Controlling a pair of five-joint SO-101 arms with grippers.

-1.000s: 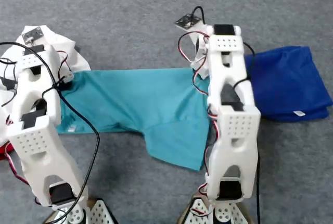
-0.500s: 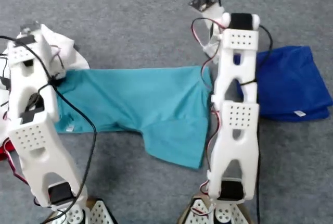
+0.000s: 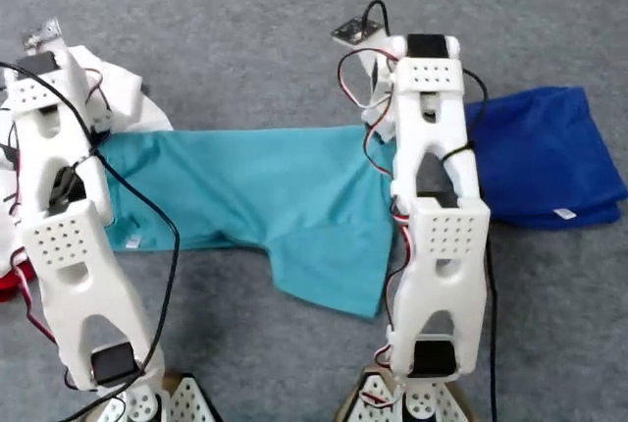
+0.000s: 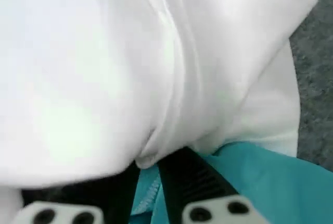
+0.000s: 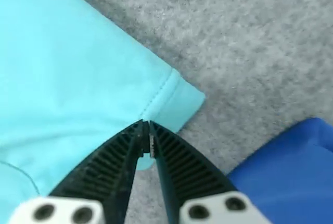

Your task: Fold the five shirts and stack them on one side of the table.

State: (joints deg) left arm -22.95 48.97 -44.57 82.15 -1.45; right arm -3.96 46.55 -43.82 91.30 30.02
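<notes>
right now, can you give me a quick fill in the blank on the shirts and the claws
1. The stretched shirt pinched by the right claw is ____ in colour.
2. The folded shirt lying beside the right arm is ____.
3. The bunched shirt by the left claw is ____.

Missing words: teal, blue, white.
</notes>
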